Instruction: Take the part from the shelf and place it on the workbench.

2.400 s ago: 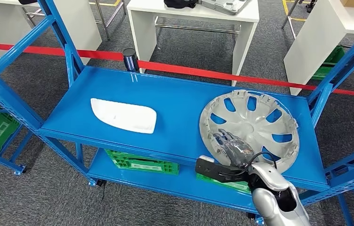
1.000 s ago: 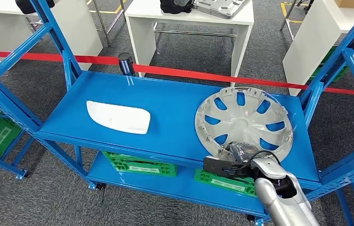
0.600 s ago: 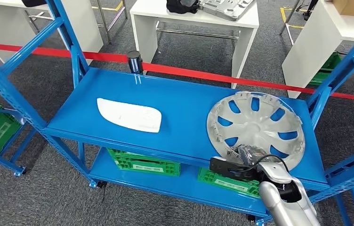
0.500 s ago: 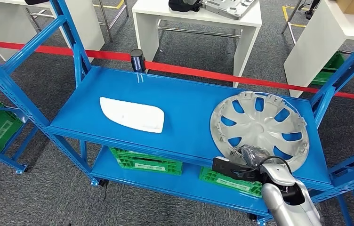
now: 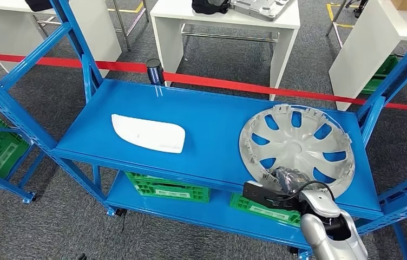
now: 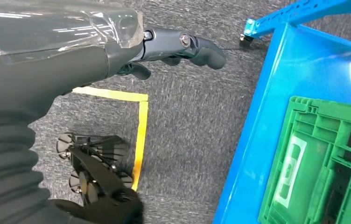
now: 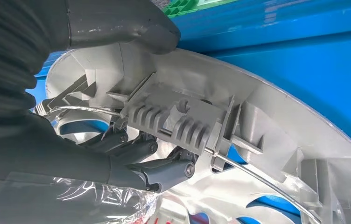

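A silver wheel cover [image 5: 299, 143] lies inner side up at the right end of the blue shelf [image 5: 212, 116]. My right hand [image 5: 284, 180] grips its near rim. In the right wrist view the thumb [image 7: 117, 23] presses the outside of the wheel cover [image 7: 267, 140] while the fingers [image 7: 159, 170] curl inside behind a ribbed clip. A white curved part [image 5: 147, 133] lies on the left half of the shelf. My left hand [image 6: 71, 60] hangs over grey carpet with its fingers apart and holds nothing.
Blue uprights [image 5: 372, 114] frame the shelf ends. Green crates [image 5: 164, 187] sit on the lower level. Red barrier tape [image 5: 234, 84] runs behind the shelf. White tables [image 5: 228, 16] stand beyond it. A green crate [image 6: 318, 158] and yellow floor tape [image 6: 141, 126] lie near my left hand.
My right hand went from lying spread on the wheel cover to gripping its near rim. The camera has swayed a little; the wheel cover and white part stay on the shelf.
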### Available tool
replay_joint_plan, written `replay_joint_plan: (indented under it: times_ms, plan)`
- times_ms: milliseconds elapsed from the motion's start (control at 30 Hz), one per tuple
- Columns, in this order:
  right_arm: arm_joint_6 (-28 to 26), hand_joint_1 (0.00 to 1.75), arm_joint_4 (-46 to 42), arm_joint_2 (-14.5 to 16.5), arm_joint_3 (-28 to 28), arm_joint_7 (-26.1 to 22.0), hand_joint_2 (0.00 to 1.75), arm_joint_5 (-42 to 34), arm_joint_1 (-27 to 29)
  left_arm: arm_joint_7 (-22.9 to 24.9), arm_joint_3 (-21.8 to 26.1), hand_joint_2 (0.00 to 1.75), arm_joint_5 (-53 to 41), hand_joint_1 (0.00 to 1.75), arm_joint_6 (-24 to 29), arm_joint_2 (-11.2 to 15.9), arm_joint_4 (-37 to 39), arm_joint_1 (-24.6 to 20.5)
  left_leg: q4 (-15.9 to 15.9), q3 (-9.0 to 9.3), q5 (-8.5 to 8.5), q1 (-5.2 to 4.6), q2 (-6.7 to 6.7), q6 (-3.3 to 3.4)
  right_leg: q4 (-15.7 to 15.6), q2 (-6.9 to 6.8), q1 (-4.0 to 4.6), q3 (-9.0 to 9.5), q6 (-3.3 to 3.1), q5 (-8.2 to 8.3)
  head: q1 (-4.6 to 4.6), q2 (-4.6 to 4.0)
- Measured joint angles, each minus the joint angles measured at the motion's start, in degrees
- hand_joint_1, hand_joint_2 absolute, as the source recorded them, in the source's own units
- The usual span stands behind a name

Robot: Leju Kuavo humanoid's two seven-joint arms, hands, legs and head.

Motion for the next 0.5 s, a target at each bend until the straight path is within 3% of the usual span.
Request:
replay_joint_plan:
  times_ms: [33,67,167,233,333,400,500]
  plan:
    - [-0.2,1.73,0.0,0.1,-0.1,-0.1,1.75,0.0,0.1,0.1,0.0,1.75,0.0,0.00,-0.1,-0.1,-0.3,0.1,1.2,-0.72,0.13,0.32,0.03,-0.31,0.0,0.01,-0.09,0.01,0.03,-0.01,-0.02,0.00]
    - [-0.6,1.73,-0.1,0.1,-0.2,-0.4,1.75,-0.2,0.3,0.2,0.0,1.75,0.0,0.00,-0.4,-0.2,-0.7,0.2,0.0,-0.29,1.42,0.65,0.07,-0.60,0.0,0.01,-0.23,0.06,0.13,-0.04,-0.01,0.00]
    - [-2.9,1.73,-1.2,0.5,-1.5,-1.8,1.75,-3.0,1.5,0.3,0.2,1.75,0.5,0.00,-2.1,-0.6,-1.9,0.5,-11.6,4.99,7.14,1.52,-0.04,-1.37,0.4,0.04,-0.42,0.08,1.04,-0.29,-0.03,0.00]
    - [-5.3,1.73,-2.7,0.9,-2.9,-3.9,1.75,-7.4,3.0,0.4,0.7,1.75,0.9,0.00,-3.4,-1.1,-2.7,0.7,-15.0,6.31,8.13,1.51,-0.32,-1.03,0.6,0.14,-0.21,-0.27,1.91,-0.29,0.19,0.00]
    - [-10.4,1.73,-6.5,1.8,-4.3,-9.7,1.75,-16.2,6.4,1.0,2.0,1.75,1.7,0.00,-5.2,-2.4,-5.0,0.9,-15.1,5.79,8.43,1.14,-0.32,0.53,0.8,0.29,-0.45,-0.96,2.92,-0.26,0.46,0.00]
    - [-14.1,1.73,-10.1,2.5,-4.8,-14.1,1.75,-21.9,8.3,1.7,3.0,1.75,2.1,0.00,-6.3,-3.6,-7.3,0.9,-15.4,5.66,8.82,1.06,-0.18,1.58,4.7,0.23,-0.61,-3.07,2.71,-2.36,0.63,0.00]
    - [-18.2,1.73,-15.8,3.4,-5.2,-18.2,1.75,-27.8,10.4,2.6,4.5,1.75,2.7,0.00,-7.2,-5.1,-9.9,0.9,-15.4,5.33,8.87,0.48,-0.15,2.26,17.2,0.19,-0.57,-9.01,1.85,-7.43,0.73,0.00]
